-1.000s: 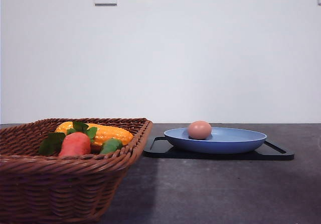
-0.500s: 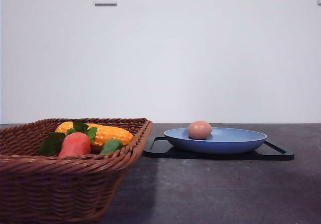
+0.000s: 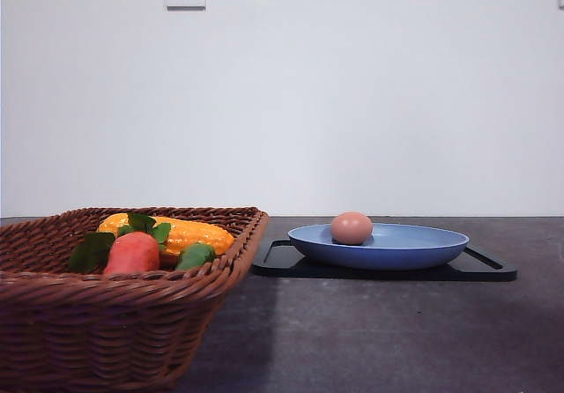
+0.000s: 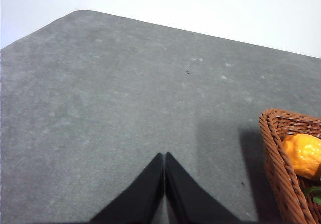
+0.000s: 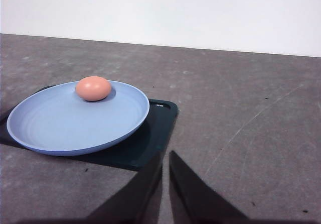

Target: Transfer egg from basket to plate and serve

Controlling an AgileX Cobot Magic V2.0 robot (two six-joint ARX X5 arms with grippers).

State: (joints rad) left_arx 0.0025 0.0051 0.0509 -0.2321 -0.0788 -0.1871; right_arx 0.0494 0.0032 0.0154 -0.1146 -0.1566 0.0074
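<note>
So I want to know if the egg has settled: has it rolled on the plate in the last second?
Barely. The egg sits a hair further right against the plate rim than a second ago, practically settled.

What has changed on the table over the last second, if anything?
Almost nothing. The egg looks a hair further right on the blue plate, too slight a shift to be sure of. Nothing was picked up or let go. The plate sits on the black tray as before, and the basket with its toy vegetables is unchanged.
</note>
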